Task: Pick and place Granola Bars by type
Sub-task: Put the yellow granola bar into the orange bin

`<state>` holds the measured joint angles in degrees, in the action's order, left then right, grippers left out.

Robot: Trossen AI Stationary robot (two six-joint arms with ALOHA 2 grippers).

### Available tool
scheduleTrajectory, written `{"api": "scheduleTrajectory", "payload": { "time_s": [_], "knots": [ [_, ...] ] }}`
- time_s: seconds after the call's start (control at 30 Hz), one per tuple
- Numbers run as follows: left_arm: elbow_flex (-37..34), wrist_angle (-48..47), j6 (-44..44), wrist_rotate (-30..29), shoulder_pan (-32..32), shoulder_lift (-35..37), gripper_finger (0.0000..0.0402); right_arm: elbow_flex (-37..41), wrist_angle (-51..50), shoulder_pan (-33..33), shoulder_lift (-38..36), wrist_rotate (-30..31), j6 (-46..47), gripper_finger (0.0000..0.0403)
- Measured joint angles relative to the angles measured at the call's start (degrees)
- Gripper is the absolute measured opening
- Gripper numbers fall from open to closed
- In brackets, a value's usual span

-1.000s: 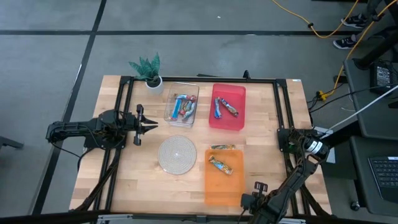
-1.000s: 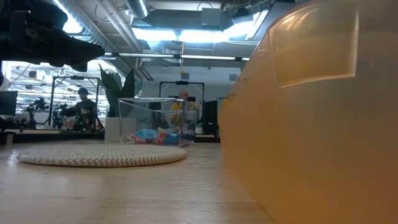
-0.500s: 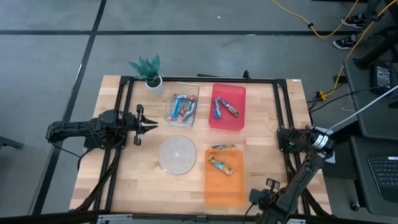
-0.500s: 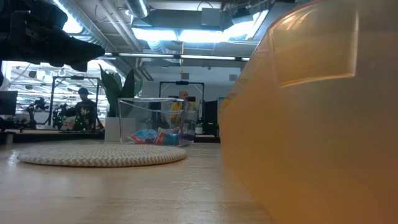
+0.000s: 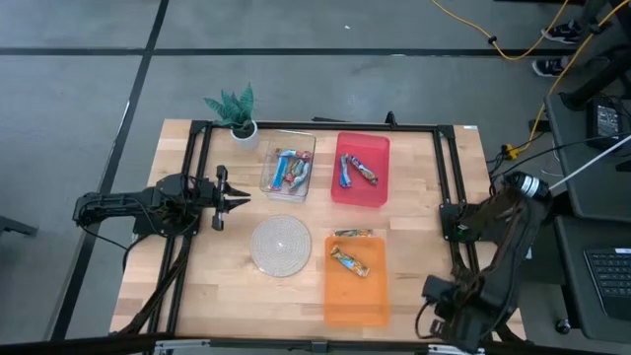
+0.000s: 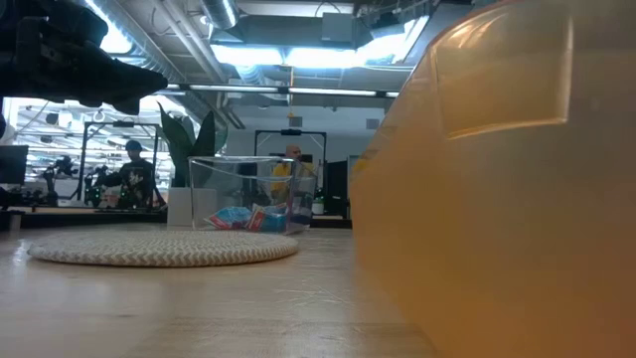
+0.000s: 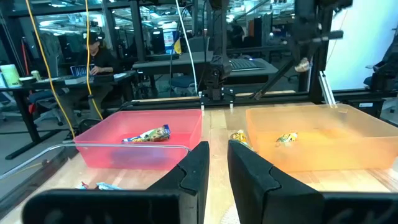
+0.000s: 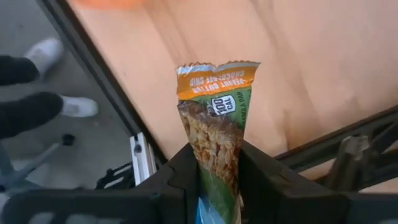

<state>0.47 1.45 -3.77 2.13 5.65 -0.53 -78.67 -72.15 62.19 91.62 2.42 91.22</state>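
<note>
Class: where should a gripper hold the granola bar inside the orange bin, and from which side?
Probably its middle, across the narrow width, from straight above: the granola bar lies flat and diagonal, clear of the orange bin walls.

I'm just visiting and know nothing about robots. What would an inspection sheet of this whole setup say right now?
Surface: wooden table in a black frame.
Job's things: granola bars in the clear bin, red bin and orange bin; one bar lies on the wood beside the orange bin.
Clutter: round woven mat, small potted plant.
Grippers: left gripper near the table's left edge, holding nothing; right gripper shut on a granola bar at the table's right corner.
Cables: yellow cable on the floor.
Surroundings: person at a desk; shoes by the table.
</note>
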Motion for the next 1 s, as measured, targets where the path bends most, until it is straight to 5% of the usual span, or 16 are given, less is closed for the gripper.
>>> {"api": "scheduleTrajectory", "payload": {
  "time_s": [0.33, 1.0],
  "knots": [
    [0.00, 0.00, 0.00, -0.01, 0.01, 0.00, 0.0055, -0.02, -4.09, -3.27, -9.82, 10.00, -4.61, 0.0099],
    [0.00, 0.00, -0.01, 0.00, 0.00, 0.01, 0.0055, -0.07, -1.20, -24.76, -13.85, 8.04, -50.01, 0.0099]
  ]
}}
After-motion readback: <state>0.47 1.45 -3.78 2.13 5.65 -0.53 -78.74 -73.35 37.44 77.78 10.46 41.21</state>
